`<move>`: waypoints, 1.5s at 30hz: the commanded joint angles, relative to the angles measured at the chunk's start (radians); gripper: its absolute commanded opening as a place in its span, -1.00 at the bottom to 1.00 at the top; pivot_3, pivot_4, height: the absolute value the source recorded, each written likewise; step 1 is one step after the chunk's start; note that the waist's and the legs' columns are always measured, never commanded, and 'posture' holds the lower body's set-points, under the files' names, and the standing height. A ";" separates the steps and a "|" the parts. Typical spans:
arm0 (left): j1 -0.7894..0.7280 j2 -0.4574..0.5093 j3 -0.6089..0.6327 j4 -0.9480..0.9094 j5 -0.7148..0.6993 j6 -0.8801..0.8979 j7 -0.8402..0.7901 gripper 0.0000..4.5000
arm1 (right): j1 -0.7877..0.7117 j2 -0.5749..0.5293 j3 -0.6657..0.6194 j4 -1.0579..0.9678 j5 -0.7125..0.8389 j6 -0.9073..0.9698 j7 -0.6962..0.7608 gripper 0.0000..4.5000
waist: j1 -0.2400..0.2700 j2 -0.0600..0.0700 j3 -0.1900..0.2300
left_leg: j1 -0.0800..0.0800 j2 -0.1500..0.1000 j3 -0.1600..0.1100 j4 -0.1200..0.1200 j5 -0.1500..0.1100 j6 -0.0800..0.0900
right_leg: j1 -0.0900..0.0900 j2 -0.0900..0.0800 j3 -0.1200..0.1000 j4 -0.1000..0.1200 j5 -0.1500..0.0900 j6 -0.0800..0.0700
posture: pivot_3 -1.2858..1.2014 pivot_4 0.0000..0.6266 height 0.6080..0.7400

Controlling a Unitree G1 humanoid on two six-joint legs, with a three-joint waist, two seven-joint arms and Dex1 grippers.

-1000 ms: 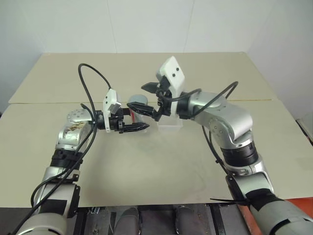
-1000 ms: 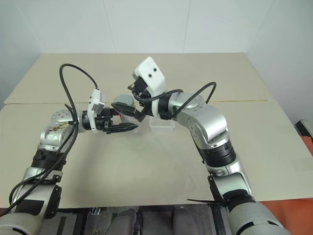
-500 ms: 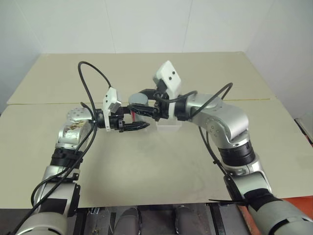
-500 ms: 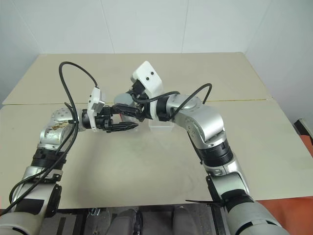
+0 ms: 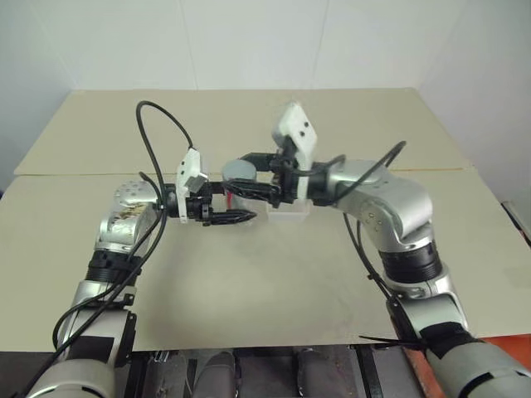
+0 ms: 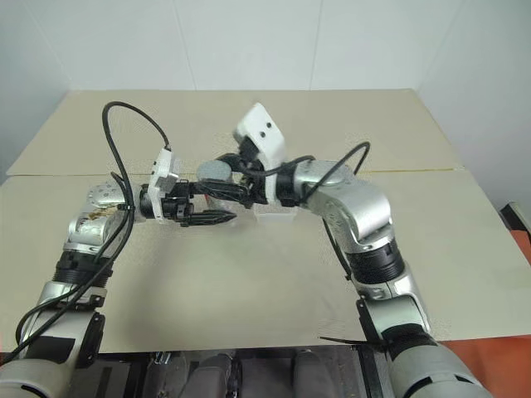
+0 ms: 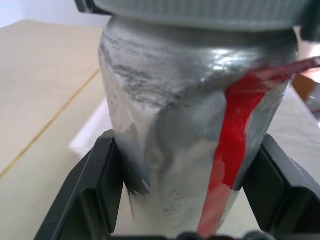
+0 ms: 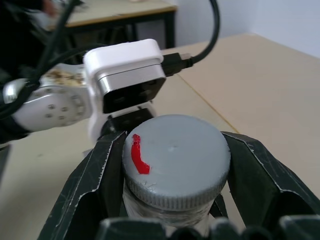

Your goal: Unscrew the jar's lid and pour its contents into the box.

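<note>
Jar (image 7: 190, 145) held up off the bench (image 5: 274, 274), out in front of the robot between both arms, silvery side with a red streak running down it, and the left end effector (image 5: 235, 217) is clenched on its lower body, one black finger on each flank. Up top, the lid (image 8: 175, 157), grey, ribbed round the edge, small red mark on its face, is on the jar, and the right end effector (image 8: 172, 165) has it clamped across the rim, fingers pressed to either side. So both grips are on: one to brace, one to turn. Just beyond the jar sits the box (image 5: 288, 210), clear and shallow, resting on the bench under the right wrist. Contents can't be seen, sealed inside. Now the risks, as I judge them: the left fingers hold a smooth round wall, so a hard twist could spin the whole jar in that grip instead of breaking the thread. The lid grip sits on a shallow rim and could slip off. And once the lid frees, any tilt of the jar away from that small box would drop the tiny piece onto the bench instead.
</note>
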 commanded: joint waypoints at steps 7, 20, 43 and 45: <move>0.028 0.031 0.029 -0.157 -0.097 0.051 -0.092 0.32 | -0.029 -0.051 0.002 0.077 0.073 -0.165 0.371 0.31 | -0.009 0.000 0.000 | 0.001 0.002 0.000 0.000 0.000 0.000 | 0.000 0.001 0.000 0.001 0.000 0.000 | 0.03 -0.52 1.00; 0.077 0.034 0.016 -0.262 -0.145 0.104 -0.110 0.32 | -0.120 -0.009 0.043 0.255 0.037 -0.233 0.556 0.43 | -0.002 0.000 0.000 | 0.001 0.002 0.000 0.000 0.000 0.000 | 0.000 0.001 0.000 0.000 0.000 0.000 | 0.03 -0.52 1.00; 0.159 0.037 0.121 -0.224 -0.071 0.035 0.173 0.32 | 0.102 -0.048 -0.108 -0.060 0.017 -0.159 0.069 0.98 | 0.000 0.000 0.000 | 0.001 0.004 0.000 0.000 0.000 0.000 | 0.000 0.000 0.000 0.001 0.000 0.000 | 0.03 -0.52 1.00; 0.166 0.019 0.119 -0.227 -0.050 0.026 0.236 0.32 | 0.108 -0.039 -0.118 -0.098 0.018 -0.137 0.003 0.98 | 0.001 0.000 0.000 | 0.001 0.003 0.000 0.000 0.000 0.000 | 0.000 0.000 0.000 0.001 0.000 0.000 | 0.03 -0.52 1.00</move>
